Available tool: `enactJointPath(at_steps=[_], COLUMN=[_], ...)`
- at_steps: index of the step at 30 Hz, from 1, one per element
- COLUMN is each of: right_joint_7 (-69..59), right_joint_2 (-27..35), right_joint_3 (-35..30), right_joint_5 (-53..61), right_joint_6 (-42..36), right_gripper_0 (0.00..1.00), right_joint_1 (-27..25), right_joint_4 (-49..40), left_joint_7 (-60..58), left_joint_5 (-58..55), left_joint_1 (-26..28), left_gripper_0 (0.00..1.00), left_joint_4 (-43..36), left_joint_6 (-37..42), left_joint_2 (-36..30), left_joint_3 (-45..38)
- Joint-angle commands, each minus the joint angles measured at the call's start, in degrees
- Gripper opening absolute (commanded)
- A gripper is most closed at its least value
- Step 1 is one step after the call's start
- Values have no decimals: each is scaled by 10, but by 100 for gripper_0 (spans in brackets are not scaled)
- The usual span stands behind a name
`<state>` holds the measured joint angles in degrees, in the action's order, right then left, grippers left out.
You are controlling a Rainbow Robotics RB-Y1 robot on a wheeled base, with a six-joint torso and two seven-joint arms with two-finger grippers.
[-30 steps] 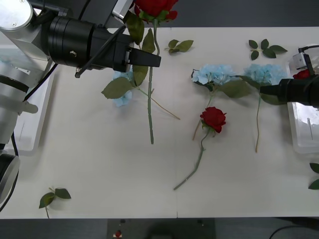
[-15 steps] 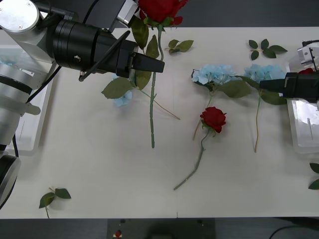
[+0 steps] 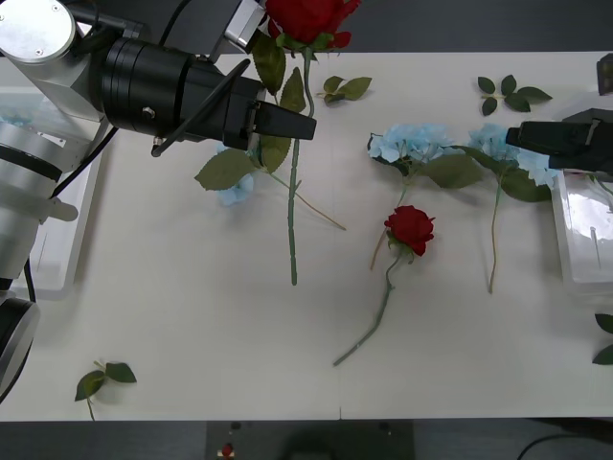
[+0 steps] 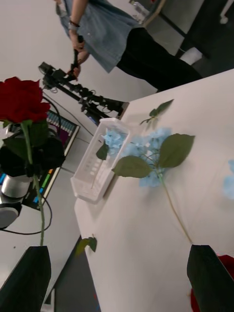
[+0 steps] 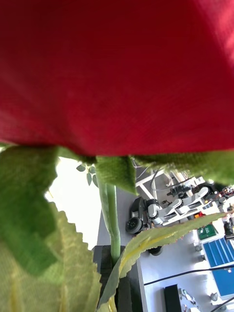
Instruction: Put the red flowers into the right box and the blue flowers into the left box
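Note:
My left gripper is shut on the stem of a red flower, held upright over the table's far side. Its stem hangs down and its bloom stands high. Another red flower lies mid-table. Two blue flowers lie at the right, and a third sits beneath the held rose's leaves. My right gripper hovers open beside the right box. The left box holds a blue flower.
Loose leaf sprigs lie at the far middle, far right, near left and right edge. The left box sits partly under my left arm. The table's near half is mostly bare.
My right gripper has moved toward the table's far side, above the right box's end. The left gripper shifted slightly right with the rose, then held still.

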<state>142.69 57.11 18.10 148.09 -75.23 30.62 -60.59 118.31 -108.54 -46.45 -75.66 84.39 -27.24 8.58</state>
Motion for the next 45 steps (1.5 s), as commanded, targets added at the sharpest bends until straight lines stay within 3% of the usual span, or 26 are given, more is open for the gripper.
enactJointPath(at_steps=[1,15,23,36,45], right_joint_7=[51,94,105,108,102], right_joint_2=[17,16,-38,-188,-259], right_joint_3=[30,3,4,33,47], right_joint_5=[50,65,10,-144,-226], right_joint_6=[8,206,309,357,374], right_gripper_0=[82,82,82,82,82], right_joint_1=[1,-176,-257,-286,-286], right_joint_4=[-53,-367,-501,-529,-528], left_joint_7=[15,15,15,15,15], left_joint_5=[-5,-5,-5,-5,-5], left_joint_1=[-21,-21,-21,-21,-21], left_gripper_0=[0,0,0,0,0], left_joint_4=[-9,-9,-9,-9,-9], left_joint_6=[1,1,1,1,1], left_joint_2=[-7,-7,-7,-7,-7], left_joint_3=[-4,-4,-4,-4,-4])
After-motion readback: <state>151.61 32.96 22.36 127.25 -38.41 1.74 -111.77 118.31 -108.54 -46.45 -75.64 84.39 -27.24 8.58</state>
